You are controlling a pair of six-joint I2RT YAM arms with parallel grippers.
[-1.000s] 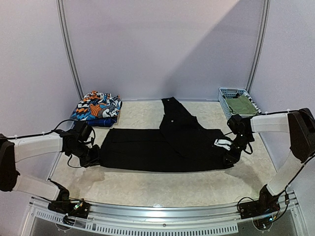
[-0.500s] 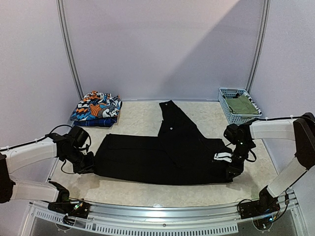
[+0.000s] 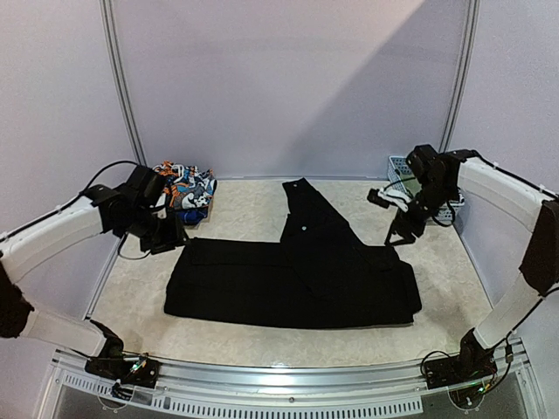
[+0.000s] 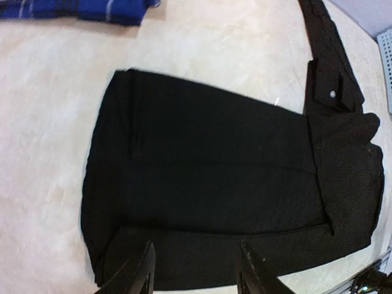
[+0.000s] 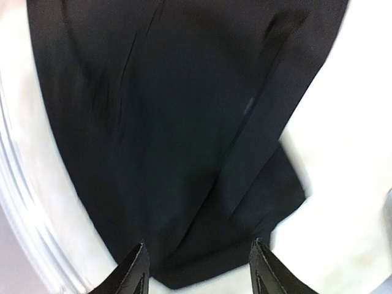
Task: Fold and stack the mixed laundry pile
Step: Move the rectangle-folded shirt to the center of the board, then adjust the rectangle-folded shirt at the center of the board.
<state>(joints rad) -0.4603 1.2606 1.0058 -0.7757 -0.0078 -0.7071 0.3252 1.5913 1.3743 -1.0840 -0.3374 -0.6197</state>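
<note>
The left gripper hovered beside the left end of the black shirt, and the right gripper hovered above the right end. Both stood spread wide, holding nothing.

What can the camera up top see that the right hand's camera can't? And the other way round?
Only the top view shows the colourful clothes, the basket and the left gripper. Only the right wrist view shows plainly that the right gripper is open and holds nothing. Both show the black shirt lying on the table.
</note>
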